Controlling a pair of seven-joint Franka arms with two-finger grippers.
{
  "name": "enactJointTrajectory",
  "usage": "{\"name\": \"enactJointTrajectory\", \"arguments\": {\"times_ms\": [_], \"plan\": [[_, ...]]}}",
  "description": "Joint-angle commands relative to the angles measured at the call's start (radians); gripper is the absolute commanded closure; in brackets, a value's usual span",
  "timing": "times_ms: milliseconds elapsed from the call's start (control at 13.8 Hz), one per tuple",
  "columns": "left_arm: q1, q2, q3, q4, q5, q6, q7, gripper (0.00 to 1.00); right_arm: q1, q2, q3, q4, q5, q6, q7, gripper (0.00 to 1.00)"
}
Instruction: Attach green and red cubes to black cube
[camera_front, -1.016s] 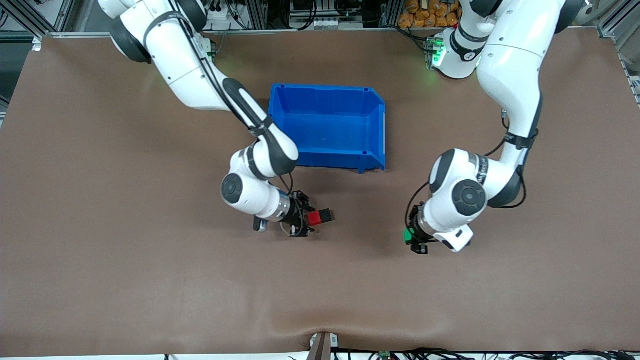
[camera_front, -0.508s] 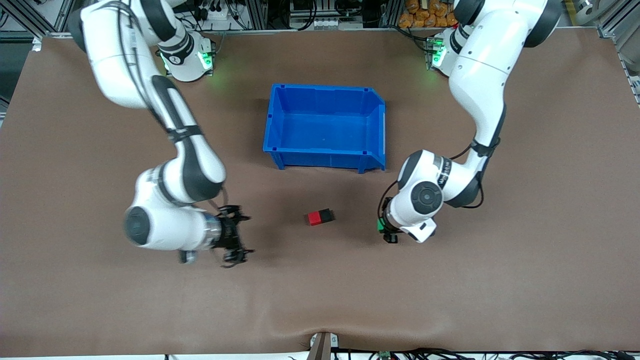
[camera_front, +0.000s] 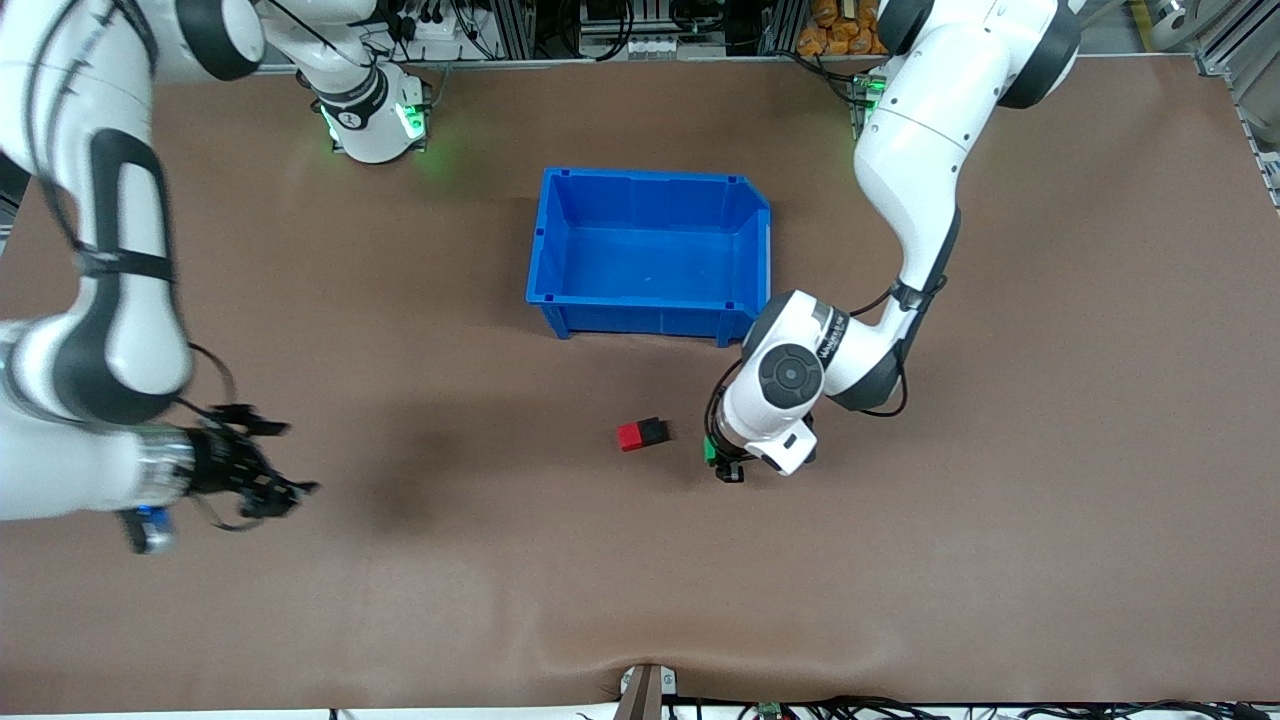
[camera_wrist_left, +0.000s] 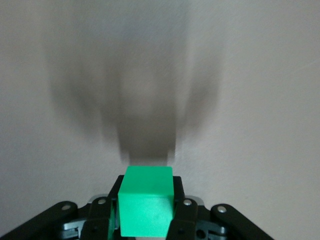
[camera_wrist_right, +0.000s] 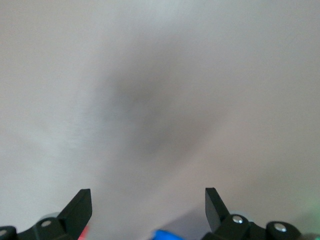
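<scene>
The red cube (camera_front: 630, 437) and the black cube (camera_front: 653, 431) lie joined side by side on the brown table, nearer the front camera than the blue bin. My left gripper (camera_front: 716, 457) is shut on the green cube (camera_front: 709, 450) and holds it low over the table, close beside the black cube toward the left arm's end. In the left wrist view the green cube (camera_wrist_left: 146, 207) sits between the fingers (camera_wrist_left: 183, 218). My right gripper (camera_front: 275, 460) is open and empty, over the table toward the right arm's end, well apart from the cubes; its wrist view shows it (camera_wrist_right: 147, 202) spread over bare table.
The blue bin (camera_front: 757, 250) stands open and empty in the middle of the table, farther from the front camera than the joined cubes. The left arm's elbow hangs by the bin's corner.
My right gripper let go of the red cube and drew away toward the right arm's end. My left gripper carried the green cube toward the black cube.
</scene>
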Motion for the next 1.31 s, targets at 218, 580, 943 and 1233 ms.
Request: {"name": "enactJointTrajectory", "arguments": {"times_ms": [218,580,943,1233], "plan": [[-0.024,0.03,0.009,0.021,-0.016,0.001,-0.096,1.0,-0.074,-0.337,0.018,-0.059,-0.164,-0.251,-0.583,0.0],[-0.066,0.03,0.009,0.019,-0.016,-0.001,-0.119,1.0,0.024,-0.742,0.025,-0.55,-0.246,-0.036,-0.659,0.0],[-0.08,0.031,0.009,0.022,-0.014,0.007,-0.142,1.0,0.05,-0.772,0.025,-0.535,-0.244,-0.021,-0.656,0.0],[-0.084,0.048,0.009,0.026,-0.014,0.01,-0.145,1.0,0.038,-0.736,0.019,-0.412,-0.227,-0.13,-0.667,0.0]]}}
